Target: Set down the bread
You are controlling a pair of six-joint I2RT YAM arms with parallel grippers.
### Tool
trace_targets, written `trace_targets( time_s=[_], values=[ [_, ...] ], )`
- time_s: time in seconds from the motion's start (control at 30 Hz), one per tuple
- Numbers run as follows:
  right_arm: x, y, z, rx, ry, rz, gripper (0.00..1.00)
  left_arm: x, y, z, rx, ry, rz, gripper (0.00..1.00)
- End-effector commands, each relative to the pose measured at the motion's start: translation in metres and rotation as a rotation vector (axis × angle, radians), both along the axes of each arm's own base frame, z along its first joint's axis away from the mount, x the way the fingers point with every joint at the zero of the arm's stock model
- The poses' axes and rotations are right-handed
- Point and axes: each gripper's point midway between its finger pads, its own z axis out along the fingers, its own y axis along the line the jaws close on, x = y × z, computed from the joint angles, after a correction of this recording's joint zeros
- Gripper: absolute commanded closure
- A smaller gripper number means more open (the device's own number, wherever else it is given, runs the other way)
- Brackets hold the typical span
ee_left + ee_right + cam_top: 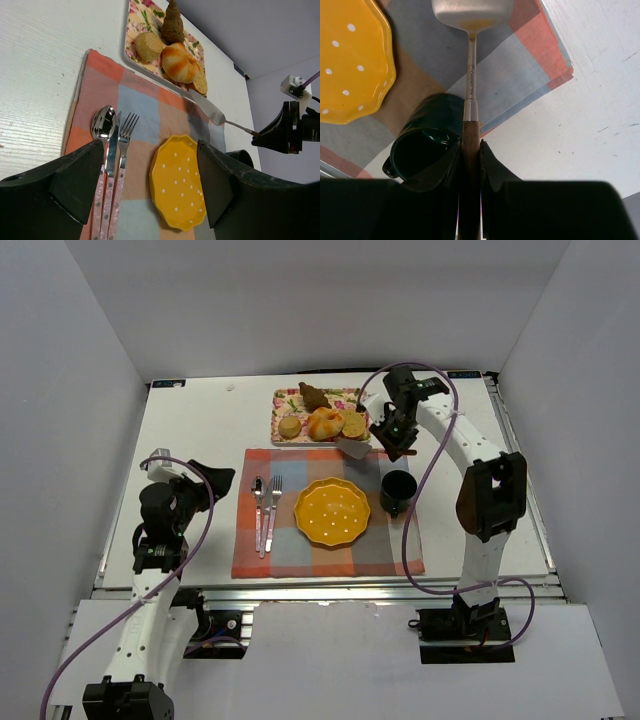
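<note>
The bread [324, 424], a glossy golden-orange knotted roll, lies on the floral tray [279, 397] at the back; it also shows in the left wrist view [181, 62]. My right gripper [391, 433] is shut on the wooden handle of a metal spatula [470, 75], whose blade [353, 447] is empty and hangs at the right part of the tray's front edge, above the placemat. The yellow dotted plate [332, 511] sits empty on the checked placemat [400, 550]. My left gripper [213, 483] is open and empty, above the table left of the placemat.
A small pale bun [290, 425], a flat toasted slice [354, 424] and a dark brown piece [314, 396] share the tray. A dark green mug [397, 491] stands right of the plate. Spoon, knife and fork [266, 512] lie left of it.
</note>
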Motion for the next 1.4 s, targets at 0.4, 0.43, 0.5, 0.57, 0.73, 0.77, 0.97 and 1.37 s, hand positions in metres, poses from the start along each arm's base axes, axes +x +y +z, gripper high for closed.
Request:
trace_targets(
  time_s=[0.4,0.43,0.5,0.57,0.73,0.77,0.97,1.37],
  values=[
    [0.025,0.018,0.003,0.044,-0.026,-0.085,1.00,-0.001,0.002,-0.004,0.004,0.003,0.008,0.15],
    [0.025,0.020,0.002,0.046,-0.023,-0.097,1.00,-0.001,0.002,-0.004,0.003,0.003,0.009,0.16],
    [0.024,0.028,-0.001,0.060,-0.019,-0.113,1.00,-0.001,0.002,-0.003,0.003,0.003,0.010,0.16],
    [0.025,0.033,-0.004,0.069,-0.015,-0.138,1.00,0.000,0.002,-0.001,0.001,0.002,0.011,0.16],
    [0.025,0.045,-0.005,0.125,0.010,-0.152,1.00,0.001,0.002,0.001,0.003,0.006,0.012,0.15],
    [0.026,0.047,-0.004,0.135,0.009,-0.153,1.00,0.001,0.002,0.002,0.003,0.006,0.012,0.16],
    [0.036,0.057,-0.009,0.171,0.010,-0.191,1.00,0.002,0.003,0.005,0.000,0.012,0.017,0.16],
    [0.051,0.070,-0.012,0.239,-0.019,-0.221,1.00,0.003,0.005,0.016,-0.016,0.002,0.035,0.16]
  ],
)
